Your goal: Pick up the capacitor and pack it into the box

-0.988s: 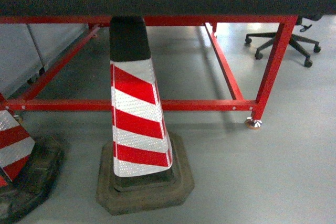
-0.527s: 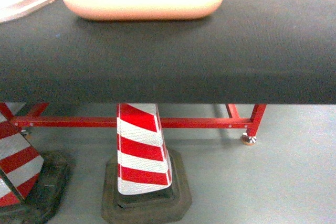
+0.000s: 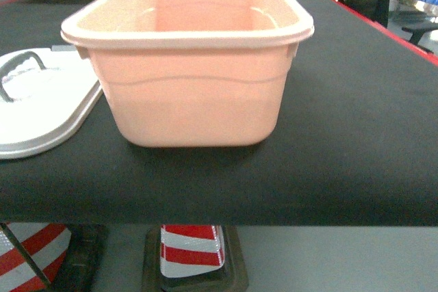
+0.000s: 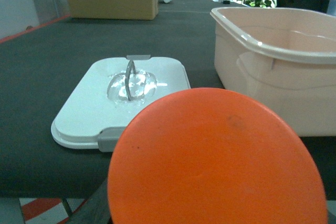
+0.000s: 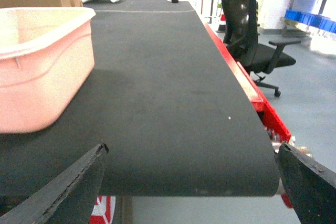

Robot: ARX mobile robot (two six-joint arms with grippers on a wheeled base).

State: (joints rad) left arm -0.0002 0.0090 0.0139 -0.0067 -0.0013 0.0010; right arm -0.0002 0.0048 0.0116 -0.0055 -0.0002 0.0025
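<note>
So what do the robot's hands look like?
Only small bits show. The right tool has two dark grey, wedge-shaped fingers with rough-looking edges. The left tool is mostly hidden behind the orange cylinder. No arms, cables or markings can be seen in any view.

The right gripper (image 5: 191, 182) stands wide open, its two dark fingers (image 5: 63, 187) splayed to the lower corners of the right wrist view with nothing between them. The left gripper's fingers are mostly hidden in the left wrist view. Neither arm appears in the head view.
</note>
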